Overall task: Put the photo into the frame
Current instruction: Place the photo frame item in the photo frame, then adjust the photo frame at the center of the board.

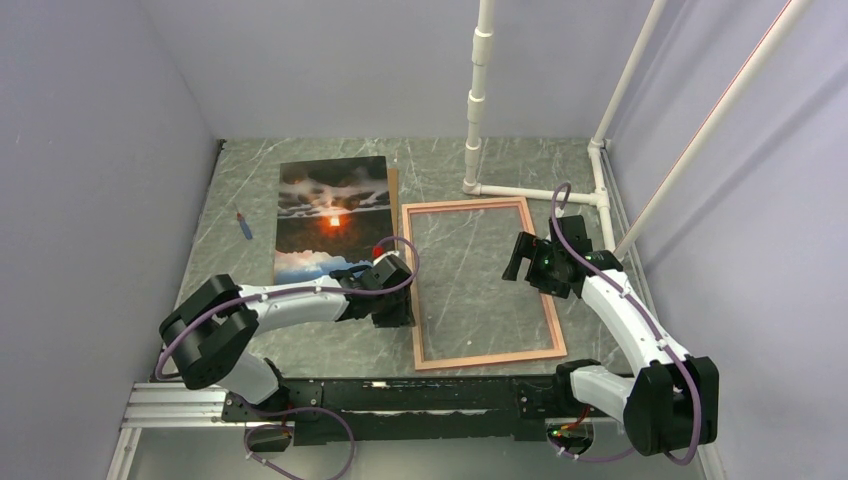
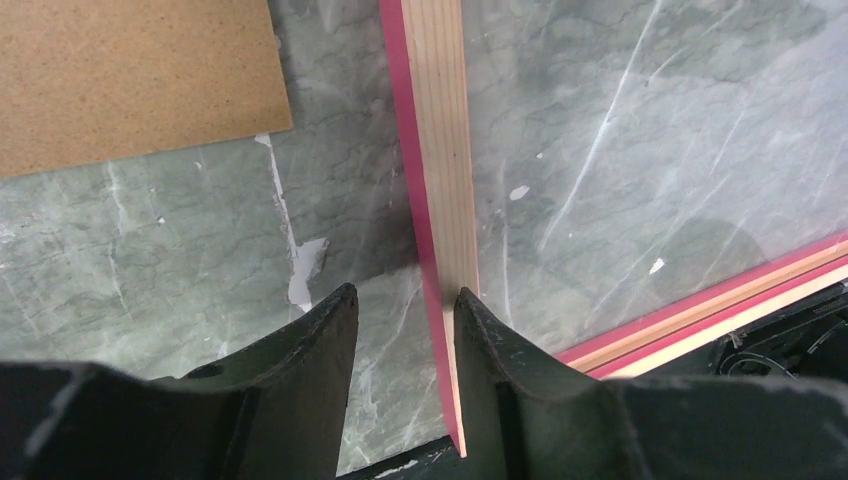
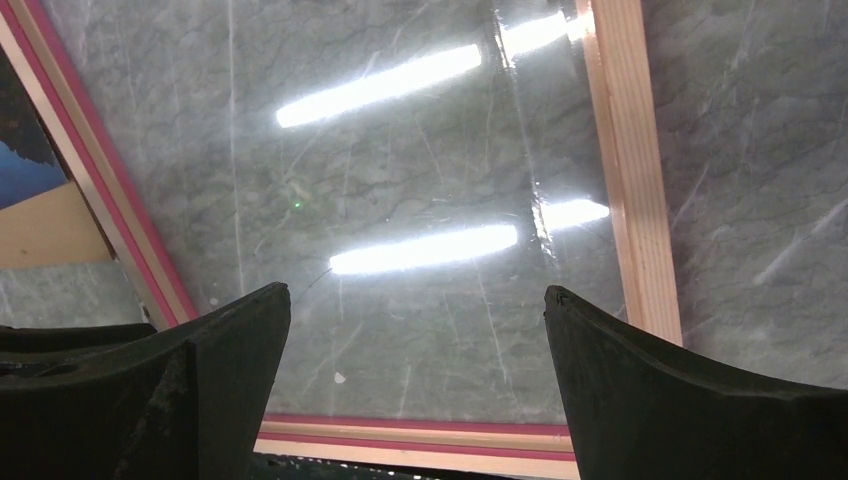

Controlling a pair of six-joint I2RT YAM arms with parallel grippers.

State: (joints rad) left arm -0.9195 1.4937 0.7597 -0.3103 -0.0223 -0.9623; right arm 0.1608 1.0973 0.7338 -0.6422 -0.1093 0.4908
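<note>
Lying face up on the grey-green marbled counter (image 1: 450, 165), the large glossy photo of dark clouds and an orange-red sun (image 1: 332, 220) sits just left of the thin rectangular frame with reddish-pink wooden edges (image 1: 490, 356), outside it. A plain brown board (image 2: 130, 80) shows at the photo's edge. The left pincer (image 2: 405, 295) straddles the frame's left rail by its near corner, released: it touches the wood on one side and stands apart on the other. The right pincer (image 3: 415, 292) hovers over the frame's right part, spread wide, grasping nothing.
</note>
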